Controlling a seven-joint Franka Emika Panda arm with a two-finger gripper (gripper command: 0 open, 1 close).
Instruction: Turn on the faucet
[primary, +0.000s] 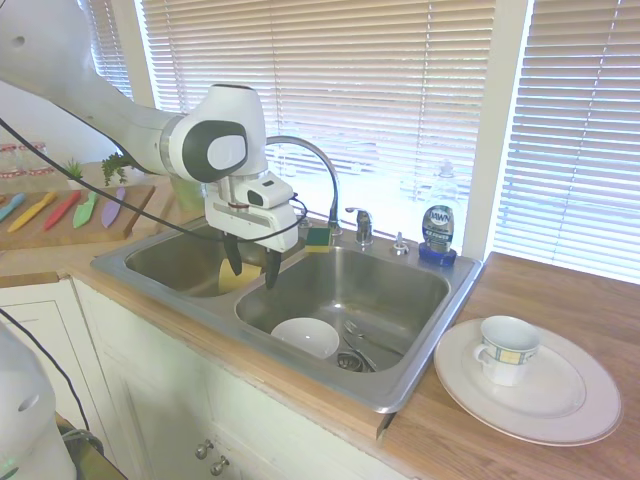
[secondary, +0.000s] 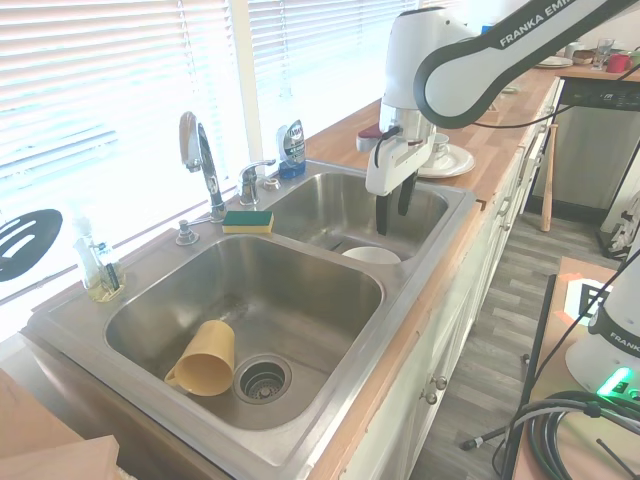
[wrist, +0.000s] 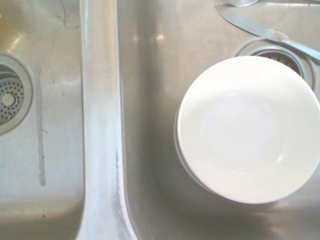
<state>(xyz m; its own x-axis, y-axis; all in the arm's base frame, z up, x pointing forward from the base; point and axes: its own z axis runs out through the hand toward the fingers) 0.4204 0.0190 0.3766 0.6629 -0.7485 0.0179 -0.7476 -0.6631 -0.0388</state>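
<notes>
The gripper hangs over the double sink, above the divider between the two basins, with its fingers pointing down. The two dark fingers stand apart with a clear gap between them, and they hold nothing.

The faucet stands on the back rim of the sink, at about 1 o'clock from the gripper in the first exterior view. Its arched spout curves toward the basins. The small lever handle is just beside the spout base, at 3 o'clock from it in this view. The gripper is well apart from the handle and does not touch the faucet.

A sponge lies on the rim near the faucet base. A soap bottle stands at 3 o'clock from the handle. A white bowl sits in the basin under the gripper, next to the drain, and a knife lies near it. A yellow cup lies on its side in the other basin. On the counter a plate carries a mug.
</notes>
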